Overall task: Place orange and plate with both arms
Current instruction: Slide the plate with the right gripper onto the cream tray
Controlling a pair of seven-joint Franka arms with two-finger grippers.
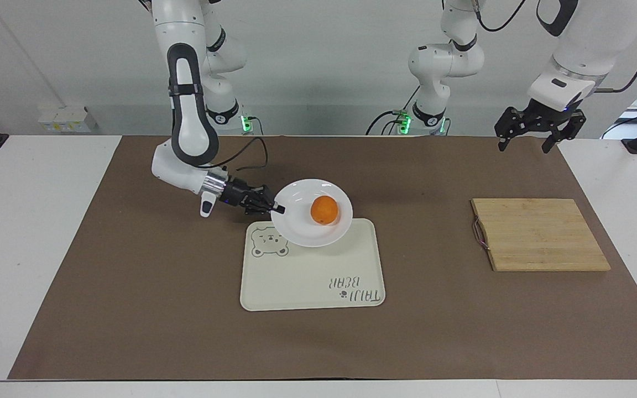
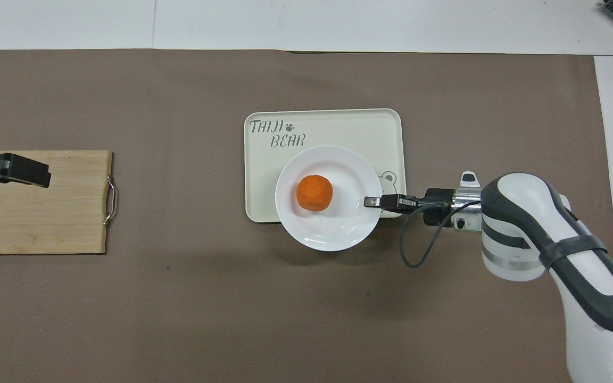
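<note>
The orange [image 1: 324, 210] [image 2: 314, 193] rests in the white plate [image 1: 299, 232] [image 2: 333, 234]. My right gripper [image 1: 277, 210] [image 2: 371, 201] is shut on the plate's rim and holds the plate in the air, slightly tilted, over the robot-side edge of the cream bear tray [image 1: 307, 282] [image 2: 328, 125]. Over the end of the table by the left arm's base my left gripper [image 1: 527, 142] hangs open and holds nothing; the overhead view shows only its fingers [image 2: 22, 171] above the wooden board.
A wooden cutting board [image 1: 539, 235] [image 2: 56, 223] with a metal handle lies toward the left arm's end of the table. A brown mat [image 1: 130, 309] covers the table. A black cable loops from the right wrist [image 2: 418, 250].
</note>
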